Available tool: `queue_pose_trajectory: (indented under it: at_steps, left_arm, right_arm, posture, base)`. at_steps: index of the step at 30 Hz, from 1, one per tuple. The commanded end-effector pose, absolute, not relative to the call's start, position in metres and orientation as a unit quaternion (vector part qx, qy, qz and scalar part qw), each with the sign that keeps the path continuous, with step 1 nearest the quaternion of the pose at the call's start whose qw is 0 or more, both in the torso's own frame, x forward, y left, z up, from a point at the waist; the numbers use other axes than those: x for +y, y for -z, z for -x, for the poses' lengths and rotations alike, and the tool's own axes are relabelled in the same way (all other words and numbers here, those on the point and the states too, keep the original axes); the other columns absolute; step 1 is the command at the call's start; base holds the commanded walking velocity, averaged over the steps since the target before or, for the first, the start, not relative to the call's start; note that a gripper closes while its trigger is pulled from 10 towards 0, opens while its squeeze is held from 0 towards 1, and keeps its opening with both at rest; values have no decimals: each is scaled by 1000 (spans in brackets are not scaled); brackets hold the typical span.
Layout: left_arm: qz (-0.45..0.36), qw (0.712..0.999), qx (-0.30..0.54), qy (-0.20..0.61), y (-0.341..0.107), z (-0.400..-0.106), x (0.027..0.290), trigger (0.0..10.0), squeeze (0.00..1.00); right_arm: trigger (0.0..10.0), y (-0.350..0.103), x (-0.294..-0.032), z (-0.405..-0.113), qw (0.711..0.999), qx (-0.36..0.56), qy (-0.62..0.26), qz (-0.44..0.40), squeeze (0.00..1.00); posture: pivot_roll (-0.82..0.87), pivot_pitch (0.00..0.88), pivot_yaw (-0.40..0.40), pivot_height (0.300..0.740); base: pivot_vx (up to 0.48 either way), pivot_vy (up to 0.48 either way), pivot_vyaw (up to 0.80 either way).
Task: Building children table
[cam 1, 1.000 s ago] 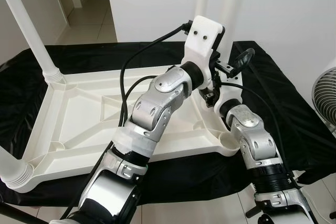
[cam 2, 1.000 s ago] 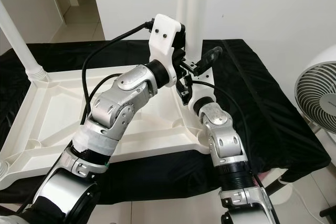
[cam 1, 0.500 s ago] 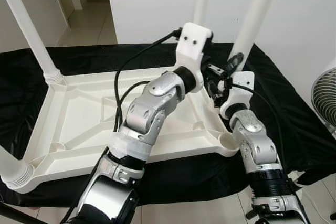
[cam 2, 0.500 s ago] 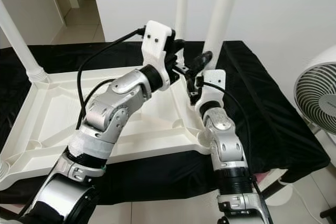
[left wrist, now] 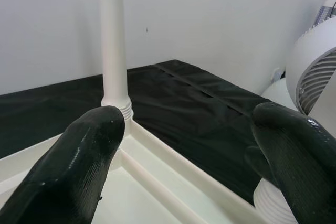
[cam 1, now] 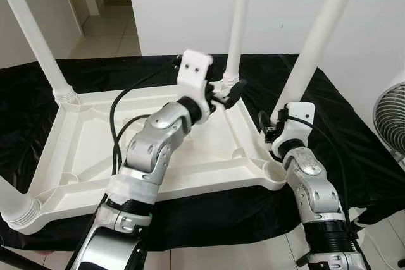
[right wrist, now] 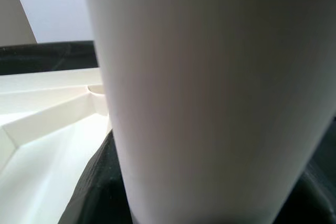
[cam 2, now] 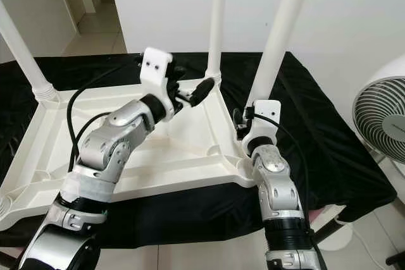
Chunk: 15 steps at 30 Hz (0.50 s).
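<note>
A white plastic children's tabletop (cam 1: 95, 150) lies upside down on a black cloth (cam 1: 354, 150). Three white legs already stand in its corner sockets: near left (cam 1: 12, 203), far left (cam 1: 35, 36) and far right (cam 1: 237, 23).

At the near right corner, the right gripper (cam 1: 273, 124) is clenched around the fourth leg (cam 1: 319, 42), holding it upright but just beyond its socket (cam 1: 273, 170), which still looks empty. The step in hand appears to be fitting this last leg. The next move likely calls for bringing its foot over the socket, keeping it vertical, then pressing down.

Farther off, the left gripper (cam 1: 223, 93) hovers above the tabletop near the far right leg, its fingers spread and holding nothing.

The right wrist view shows the fourth leg pressed close between dark fingers (right wrist: 94, 182), confirming the grasp. The left wrist view shows the wide gap between its fingers (left wrist: 79, 156) and a white fan (left wrist: 315, 66) to the right.
</note>
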State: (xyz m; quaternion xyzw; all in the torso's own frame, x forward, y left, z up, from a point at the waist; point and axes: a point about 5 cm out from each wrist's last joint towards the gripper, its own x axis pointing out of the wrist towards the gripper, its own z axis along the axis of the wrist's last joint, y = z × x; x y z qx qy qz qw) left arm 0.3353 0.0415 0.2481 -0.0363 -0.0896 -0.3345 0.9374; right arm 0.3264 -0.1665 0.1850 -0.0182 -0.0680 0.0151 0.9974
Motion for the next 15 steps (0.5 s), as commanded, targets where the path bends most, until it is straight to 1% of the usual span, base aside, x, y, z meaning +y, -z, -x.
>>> queue_pose_trajectory:
  at_steps: [1,3,5,6,8,9,12,14,15]
  left_arm:
    - [36,962,-76,259,-233,-342,52,10000,0]
    - [40,972,-74,218,-221,-346,62,10000,0]
    - [31,974,-79,209,-218,-347,64,10000,0]
    - [44,971,-64,226,-208,-345,65,10000,0]
    - [47,968,-57,240,-205,-344,65,10000,0]
    - [69,967,-46,241,-202,-342,67,10000,0]
    - [87,967,-37,238,-196,-335,72,10000,0]
    - [88,967,-34,236,-194,-333,73,10000,0]
    - [78,968,-46,235,-193,-328,74,10000,0]
  right_arm:
    - [10000,-193,-165,-325,996,-90,-13,1,0]
    - [10000,-196,-164,-324,995,-93,-15,-14,0]
    - [10000,-196,-165,-324,995,-93,-11,-17,0]
    - [10000,-198,-167,-322,995,-103,-3,11,0]
    - [10000,-200,-166,-321,994,-109,-4,19,0]
    - [10000,-203,-163,-319,992,-121,-10,30,0]
    - [10000,-206,-160,-316,990,-134,-6,44,0]
    - [10000,-207,-160,-315,989,-138,-1,49,0]
    - [10000,-205,-161,-314,990,-137,-1,44,0]
  posture:
    - [-36,46,37,740]
    - [-43,51,39,740]
    - [-45,52,39,740]
    - [-53,51,35,740]
    - [-55,47,36,740]
    - [-62,45,41,740]
    - [-64,41,47,740]
    - [-60,40,47,740]
    - [-51,41,46,740]
  base:
    - [0,0,0]
    - [0,0,0]
    - [0,0,0]
    - [0,0,0]
    - [0,0,0]
    - [0,0,0]
    - [0,0,0]
    - [0,0,0]
    - [0,0,0]
